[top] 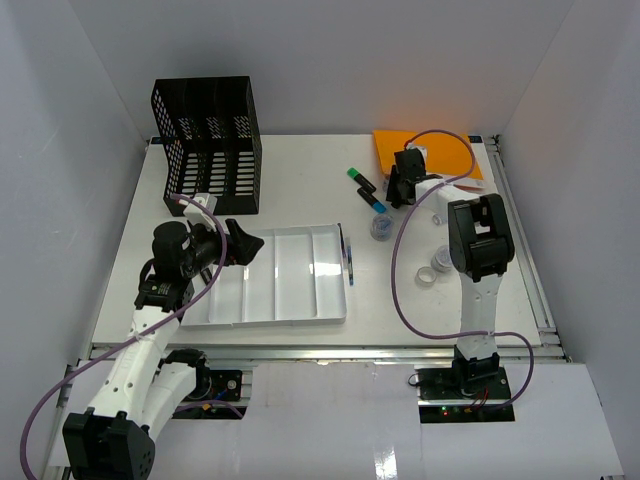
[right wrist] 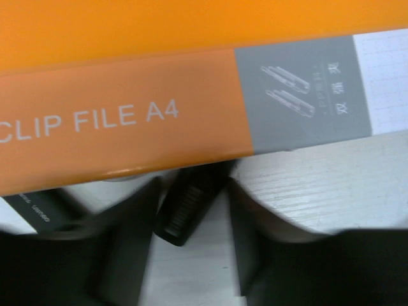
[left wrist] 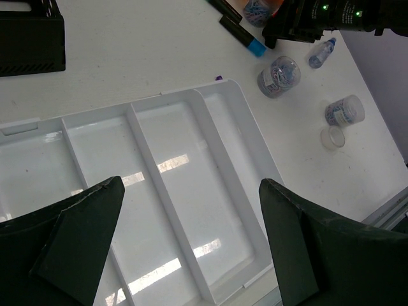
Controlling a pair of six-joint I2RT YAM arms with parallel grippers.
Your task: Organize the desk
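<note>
Nearest the arm bases runs the metal rail (top: pixel 320 352) that edges the large flat white rectangular desk (top: pixel 300 180). The desk fills the floor of the white-walled booth and carries everything else. Just beyond the rail, on the left half, lies a shallow white plastic tray (top: pixel 280 321) divided into long compartments, with a black marker in the leftmost one. The left gripper (top: pixel 243 243) hangs over the tray's left part, jaws spread wide and holding nothing, which looks like an arm parked clear while the other one works. Right of the tray, loose on the bare top, sit a clear round lid (top: pixel 428 278), a small clear jar (top: pixel 441 262) just beyond it, and farther in a second clear jar of coloured bits (top: pixel 381 228). These seem the natural fillings for the tray. Past them lie a blue-capped black marker (top: pixel 372 201) and a green-capped black marker (top: pixel 361 180), side by side. The right gripper (right wrist: pixel 191 217) is low at the near edge of the flat orange clip file (right wrist: pixel 127 115), its fingers on either side of a black marker with a printed barcode, whose far end is hidden by the file. It probably straddles the narrow body so the pads can bear squarely. The gaps are slight, and I cannot tell whether the pads already press on it. At the far left corner stands a tall black mesh file rack (top: pixel 207 145), a likely home for the file.
</note>
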